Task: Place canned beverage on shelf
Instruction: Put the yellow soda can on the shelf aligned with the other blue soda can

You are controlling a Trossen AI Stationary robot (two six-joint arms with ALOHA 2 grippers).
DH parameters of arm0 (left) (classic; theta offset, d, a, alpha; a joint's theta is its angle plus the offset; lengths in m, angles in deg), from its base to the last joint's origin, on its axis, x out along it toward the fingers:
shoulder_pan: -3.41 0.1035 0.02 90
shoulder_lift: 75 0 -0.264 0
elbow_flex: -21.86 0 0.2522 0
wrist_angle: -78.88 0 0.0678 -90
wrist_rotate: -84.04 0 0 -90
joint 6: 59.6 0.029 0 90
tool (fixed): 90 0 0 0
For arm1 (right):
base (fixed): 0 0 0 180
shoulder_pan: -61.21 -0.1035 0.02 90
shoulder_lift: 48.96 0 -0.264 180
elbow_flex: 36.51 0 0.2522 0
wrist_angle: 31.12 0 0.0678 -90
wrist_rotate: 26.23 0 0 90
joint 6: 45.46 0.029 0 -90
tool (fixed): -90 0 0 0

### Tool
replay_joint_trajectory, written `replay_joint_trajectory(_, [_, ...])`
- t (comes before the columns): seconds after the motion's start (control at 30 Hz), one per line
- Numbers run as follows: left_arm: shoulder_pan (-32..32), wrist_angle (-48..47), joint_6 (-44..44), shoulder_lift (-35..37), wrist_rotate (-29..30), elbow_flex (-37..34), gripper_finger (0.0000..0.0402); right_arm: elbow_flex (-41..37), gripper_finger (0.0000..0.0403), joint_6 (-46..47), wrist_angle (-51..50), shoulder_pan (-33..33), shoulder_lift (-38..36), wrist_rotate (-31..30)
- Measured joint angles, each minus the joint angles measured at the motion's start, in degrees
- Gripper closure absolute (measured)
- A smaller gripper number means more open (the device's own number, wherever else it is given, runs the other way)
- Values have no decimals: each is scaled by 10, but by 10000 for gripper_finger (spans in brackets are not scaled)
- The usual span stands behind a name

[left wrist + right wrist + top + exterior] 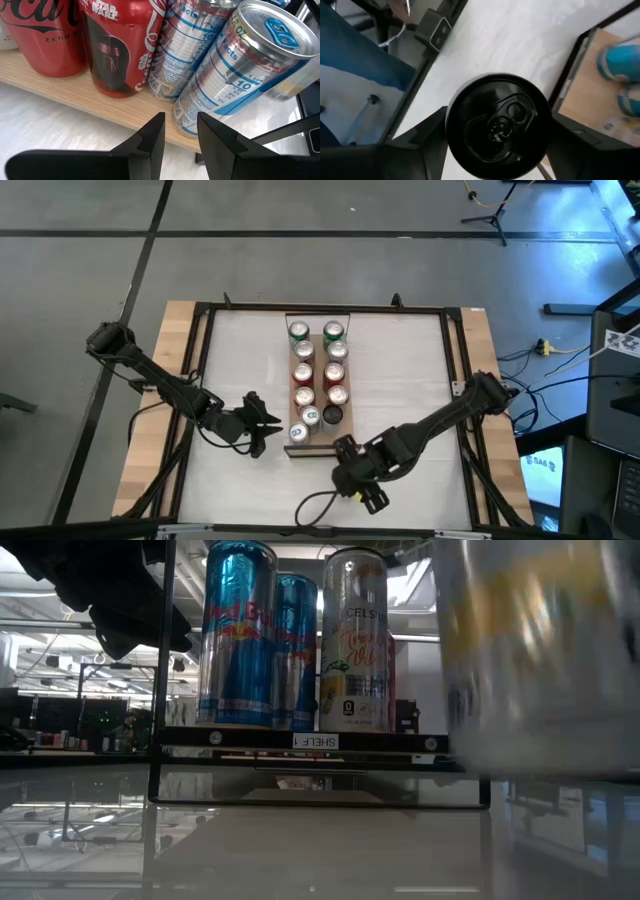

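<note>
L hand (262, 423) fingers apart, empty, parked beside shelf (316, 445) near end, prob. clear of incoming can | R hand (352, 465) clamped on black-topped can (497, 120) over worktop (420, 360), near shelf's front corner, prob. for last gap

Black-topped can (498, 123), light-wood shelf (316, 444)

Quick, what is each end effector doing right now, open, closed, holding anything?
Left end effector: open, empty, beside the shelf.
Right end effector: closed on a black-topped can.
</note>
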Motion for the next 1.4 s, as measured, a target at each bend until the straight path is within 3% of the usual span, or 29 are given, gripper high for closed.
replay_joint_trajectory(0.47, [0,0,0,0,0,0,296,0,142,51,-91,-33,-95,-1])
replay_joint_trajectory(0.97, [0,0,-2,0,0,0,296,0,141,87,-245,-53,-177,-152])
replay_joint_trajectory(1.2, [0,0,-2,0,0,0,296,-60,141,84,-226,-20,-224,-183])
replay_joint_trajectory(1.4, [0,0,0,0,0,0,296,-125,141,44,-133,37,-241,-168])
